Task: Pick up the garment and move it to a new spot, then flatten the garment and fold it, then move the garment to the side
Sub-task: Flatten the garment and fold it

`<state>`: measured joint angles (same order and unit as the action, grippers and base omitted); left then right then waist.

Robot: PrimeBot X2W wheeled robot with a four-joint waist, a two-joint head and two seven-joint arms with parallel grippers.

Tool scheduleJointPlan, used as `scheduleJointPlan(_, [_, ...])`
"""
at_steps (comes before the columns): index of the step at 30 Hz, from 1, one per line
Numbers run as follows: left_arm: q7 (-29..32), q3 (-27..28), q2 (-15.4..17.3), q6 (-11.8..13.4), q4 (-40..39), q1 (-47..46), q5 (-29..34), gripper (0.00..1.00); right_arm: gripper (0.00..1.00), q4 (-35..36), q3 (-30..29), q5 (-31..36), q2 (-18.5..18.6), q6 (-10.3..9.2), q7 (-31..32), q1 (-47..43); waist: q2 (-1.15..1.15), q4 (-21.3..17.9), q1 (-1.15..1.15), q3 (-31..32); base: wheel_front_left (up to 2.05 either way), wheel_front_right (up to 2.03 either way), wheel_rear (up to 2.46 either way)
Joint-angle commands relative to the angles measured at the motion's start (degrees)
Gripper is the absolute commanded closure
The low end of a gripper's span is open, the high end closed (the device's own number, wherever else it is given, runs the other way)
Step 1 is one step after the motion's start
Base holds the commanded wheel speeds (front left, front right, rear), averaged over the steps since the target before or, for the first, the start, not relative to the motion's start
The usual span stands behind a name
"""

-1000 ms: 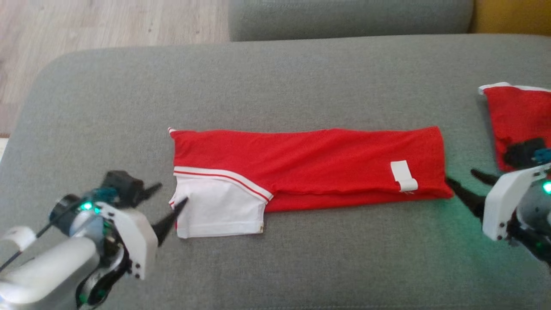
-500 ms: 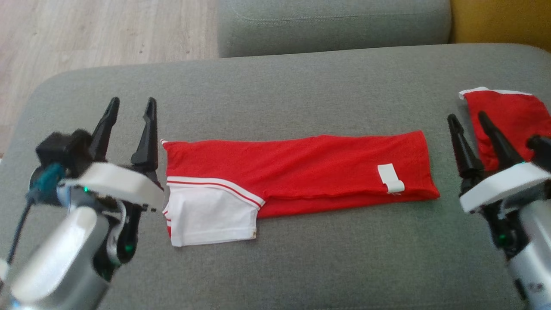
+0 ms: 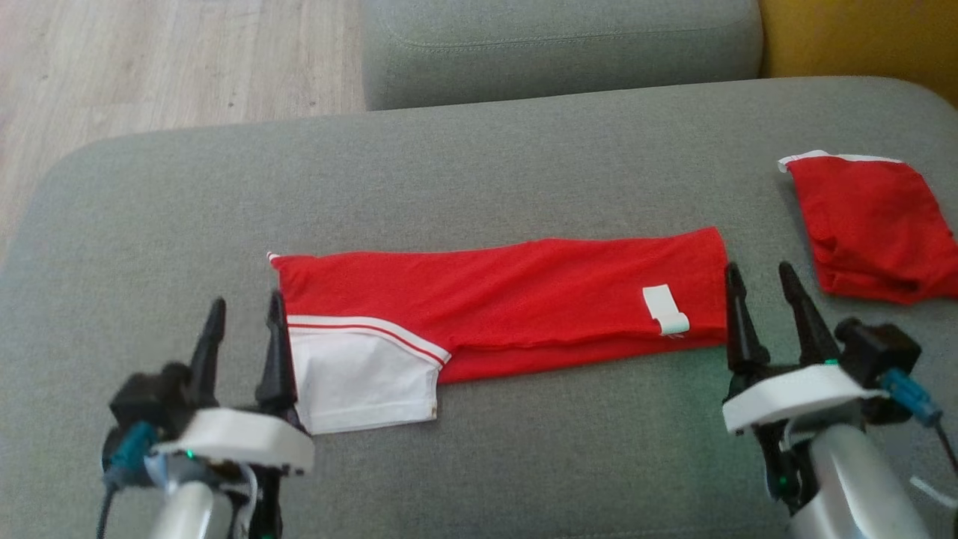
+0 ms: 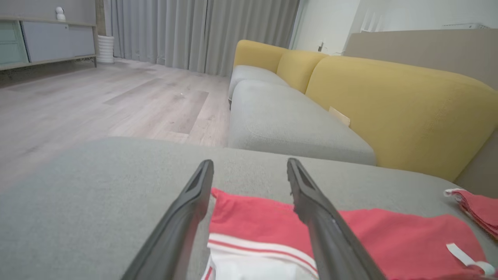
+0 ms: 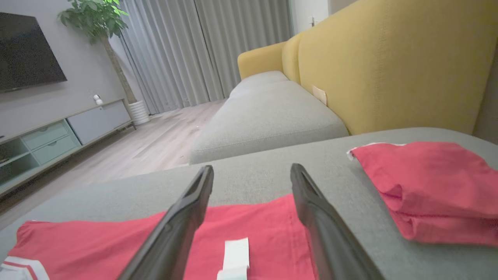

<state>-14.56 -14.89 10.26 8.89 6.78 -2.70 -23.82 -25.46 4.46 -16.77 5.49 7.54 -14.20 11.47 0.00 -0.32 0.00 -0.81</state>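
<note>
The garment (image 3: 509, 299) is red with a white sleeve (image 3: 359, 374) and a white label (image 3: 664, 308). It lies folded into a long strip across the grey cushion (image 3: 479, 172). My left gripper (image 3: 247, 303) stands open and empty at the garment's left end, its inner finger beside the sleeve edge. My right gripper (image 3: 759, 271) is open and empty at the right end, fingers pointing forward. The left wrist view has the garment's corner (image 4: 253, 217) lying below the left gripper (image 4: 249, 163). In the right wrist view the garment (image 5: 249, 217) lies under the right gripper (image 5: 252, 169).
A second red cloth (image 3: 868, 224) lies folded at the cushion's right, also visible as the red cloth (image 5: 424, 179) beside my right fingers. Another grey seat cushion (image 3: 561, 45) and a yellow backrest (image 3: 853, 37) lie beyond. Wooden floor (image 3: 150, 60) is at the far left.
Both grippers turned from pointing inward at the garment's ends to pointing forward, rose, then came down lower in view. The head view shifted. The garment lies as before.
</note>
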Motion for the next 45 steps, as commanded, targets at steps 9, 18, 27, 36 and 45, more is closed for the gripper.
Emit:
scheduleJointPlan(9, [-0.43, 7.81, -4.75, -8.08, 1.82, -3.24, 7.42, 0.0, 0.0, 2.69, -3.64, 3.37, -2.16, -0.05, -0.78, 1.12, 0.0, 2.0, 0.0, -2.34, 0.0, 0.0, 0.0])
scheduleJointPlan(18, [-0.43, 8.97, -6.89, -11.8, 1.57, -4.63, 10.41, 0.0, 0.0, -8.3, -11.2, 5.2, -2.46, -0.05, 4.01, 6.87, 0.0, 4.49, 0.0, -6.64, 0.0, 0.0, 0.0])
scheduleJointPlan(27, [-0.43, 9.28, -7.29, -13.1, 4.09, -5.79, 11.59, 0.0, 0.0, -19.2, -17.58, 8.91, -2.5, -0.05, 6.21, 11.81, 0.0, 5.97, 0.0, -8.78, 0.0, 0.0, 0.0])
scheduleJointPlan(36, [-0.43, 10.31, -7.36, -13.51, 5.26, -6.5, 12.08, 0.0, 1.0, -26.38, -14.68, 6.84, -2.59, -0.05, 6.29, 13.8, 0.0, 5.59, 0.0, -9.0, 0.0, 0.0, 0.0])
scheduleJointPlan(45, [-0.43, 10.28, -7.37, -13.48, 5.82, -6.37, 11.83, 0.0, 1.0, -29.55, -19.01, 7.92, -0.7, -0.05, 1.83, 15.26, 0.0, 4.12, 0.0, -7.33, 0.0, 0.0, 0.0])
